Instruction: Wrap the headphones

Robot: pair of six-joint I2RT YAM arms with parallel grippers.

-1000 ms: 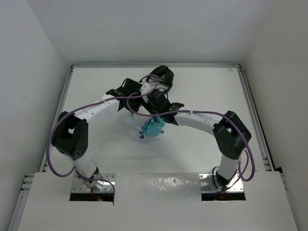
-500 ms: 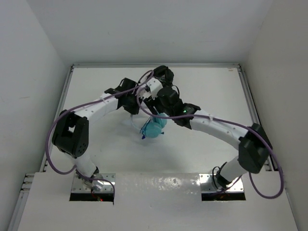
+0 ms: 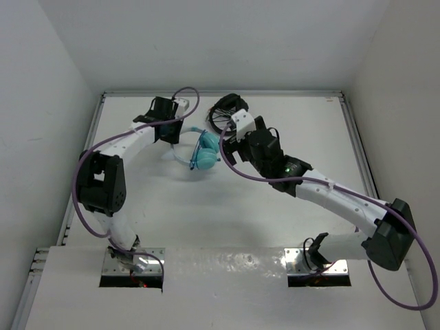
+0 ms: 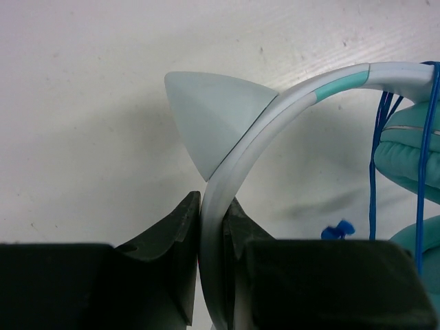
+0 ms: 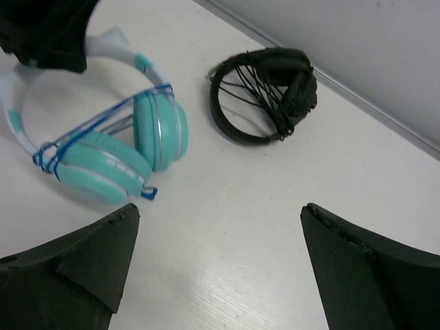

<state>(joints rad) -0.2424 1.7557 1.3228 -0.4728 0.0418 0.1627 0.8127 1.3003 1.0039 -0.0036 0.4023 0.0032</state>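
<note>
Desk (image 3: 275,227): white, matte.

Headphones (image 5: 110,161): turquoise, held over the desk about midway back, between the two tools. Cups side by side, close together. Thin blue cable (image 5: 103,124) wound across both cups in several turns, short loose end beside the nearer cup. Judged light and plastic, with soft padded cups. Cable limp, and likely to slide off the rounded cups if nudged.

Right tool (image 5: 218,213): jaws spread wide, nothing between them, hovering over the desk just right of the cups.

Headband (image 4: 240,155): pale, thin, probably springy, carrying a pointed ear-shaped piece (image 4: 213,117). Best place to take hold, being narrow and stiff. Cups too broad and yielding for a sure pinch.

Left tool (image 4: 212,206): clamped on the headband, band edge-on between the fingers. The band is lifted off the desk.

Black headphones (image 5: 265,93): farther back near the rear wall, own dark cable wrapped around them, well apart from the turquoise pair.
</note>
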